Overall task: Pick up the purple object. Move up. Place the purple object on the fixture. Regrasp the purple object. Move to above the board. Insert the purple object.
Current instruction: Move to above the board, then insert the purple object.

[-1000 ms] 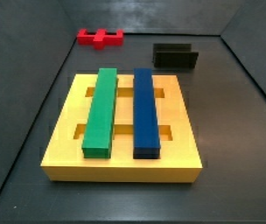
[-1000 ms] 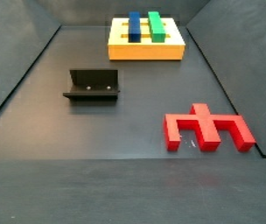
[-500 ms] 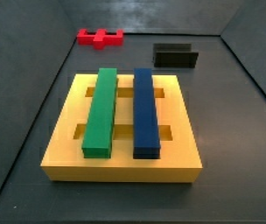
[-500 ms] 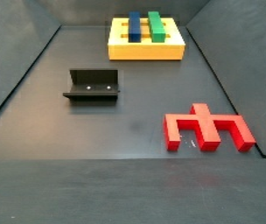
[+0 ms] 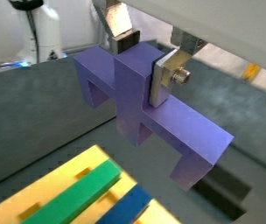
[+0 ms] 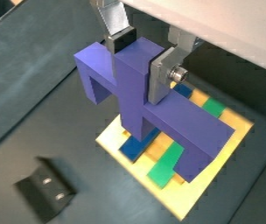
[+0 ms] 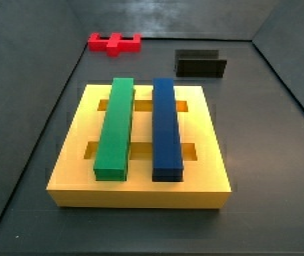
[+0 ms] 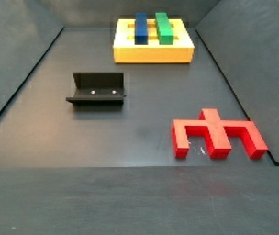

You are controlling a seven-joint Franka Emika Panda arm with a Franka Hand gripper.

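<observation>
The gripper (image 5: 143, 66) is shut on the purple object (image 5: 147, 109), its silver fingers clamping the raised centre tab in both wrist views, with the gripper (image 6: 142, 66) holding the purple object (image 6: 136, 101) in the air over the yellow board (image 6: 189, 198). The board (image 7: 141, 190) carries a green bar (image 7: 115, 125) and a blue bar (image 7: 167, 125). The black fixture (image 7: 202, 65) stands empty behind the board and also shows in a wrist view (image 6: 45, 185). Neither gripper nor purple object shows in the side views.
A red notched block (image 8: 218, 134) lies on the dark floor away from the board (image 8: 154, 53) and the fixture (image 8: 96, 90); it also shows at the back in a side view (image 7: 115, 42). Dark walls enclose the floor.
</observation>
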